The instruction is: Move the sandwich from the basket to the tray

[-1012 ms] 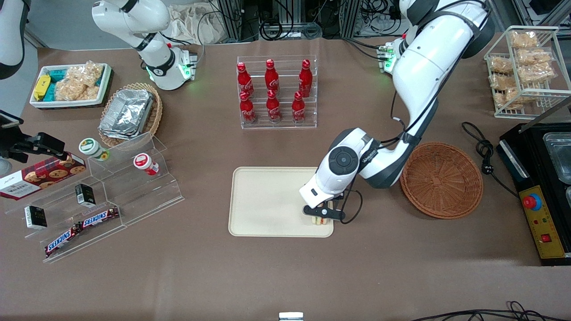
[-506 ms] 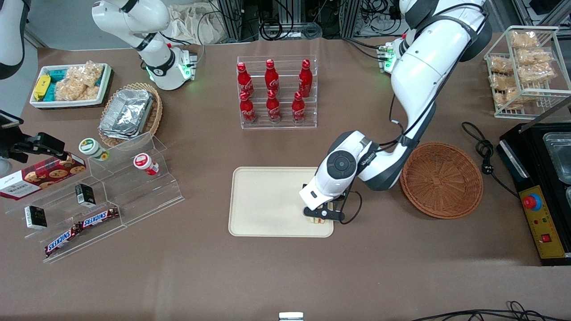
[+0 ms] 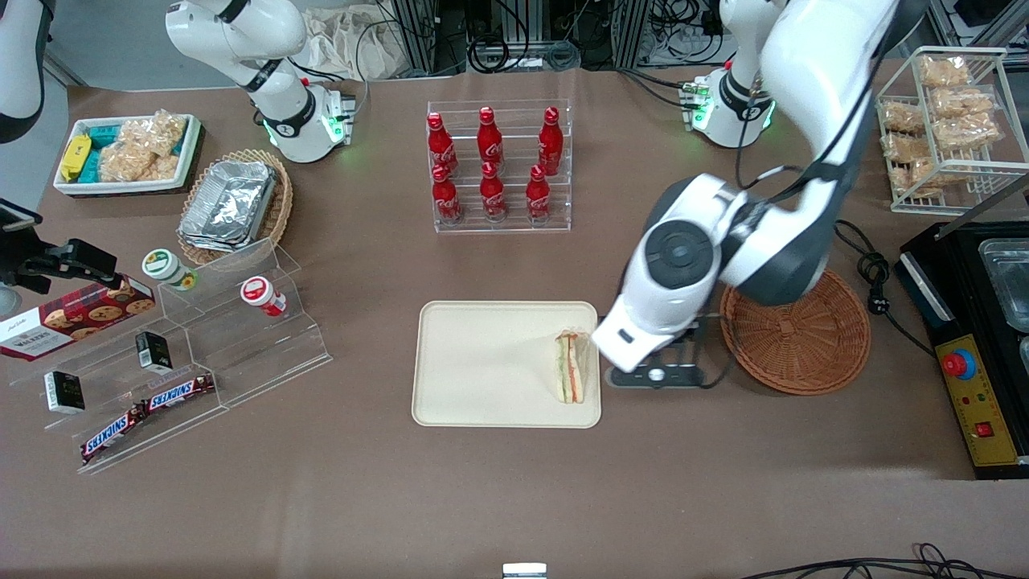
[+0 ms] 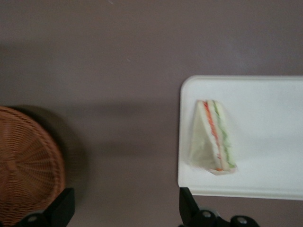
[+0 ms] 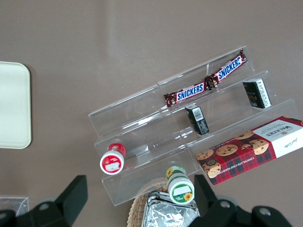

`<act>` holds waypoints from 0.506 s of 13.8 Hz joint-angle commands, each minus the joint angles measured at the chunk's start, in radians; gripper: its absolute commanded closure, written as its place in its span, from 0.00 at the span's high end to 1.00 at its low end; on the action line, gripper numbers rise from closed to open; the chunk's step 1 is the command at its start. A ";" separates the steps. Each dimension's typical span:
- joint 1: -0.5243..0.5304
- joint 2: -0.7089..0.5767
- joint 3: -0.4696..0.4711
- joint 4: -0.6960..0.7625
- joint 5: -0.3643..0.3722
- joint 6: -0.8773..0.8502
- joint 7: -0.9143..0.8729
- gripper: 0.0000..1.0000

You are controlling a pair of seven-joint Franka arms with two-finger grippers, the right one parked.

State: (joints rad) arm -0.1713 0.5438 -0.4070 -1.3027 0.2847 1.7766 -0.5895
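Note:
The sandwich (image 3: pixel 570 367), a clear-wrapped wedge with green, orange and red layers, lies on the cream tray (image 3: pixel 482 362) near the tray's edge toward the working arm's end. My left gripper (image 3: pixel 655 375) hangs raised over bare table between the tray and the reddish-brown basket (image 3: pixel 804 346). In the left wrist view the gripper (image 4: pixel 124 213) is open, its black fingers (image 4: pixel 187 208) wide apart with only tabletop between them. That view also shows the sandwich (image 4: pixel 213 137) resting on the tray (image 4: pixel 270 118) and the basket (image 4: pixel 26 165) with nothing in the part that shows.
A clear rack of red cola bottles (image 3: pixel 497 165) stands farther from the front camera than the tray. A black control box (image 3: pixel 977 346) and a cable (image 3: pixel 872 273) lie beside the basket. A clear stepped shelf with snack bars (image 3: pixel 201 338) sits toward the parked arm's end.
My gripper was low over the sandwich on the tray; it has let go, risen and shifted toward the basket. The sandwich stays on the tray, uncovered.

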 commanded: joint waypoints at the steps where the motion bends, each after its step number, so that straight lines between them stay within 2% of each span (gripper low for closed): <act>1: 0.084 -0.093 0.005 -0.035 -0.100 -0.077 0.132 0.99; 2: 0.117 -0.129 0.026 -0.041 -0.140 -0.106 0.190 0.99; 7: 0.130 -0.269 0.216 -0.086 -0.145 -0.123 0.437 0.99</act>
State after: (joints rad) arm -0.0406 0.3498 -0.2332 -1.3285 0.1540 1.6509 -0.2141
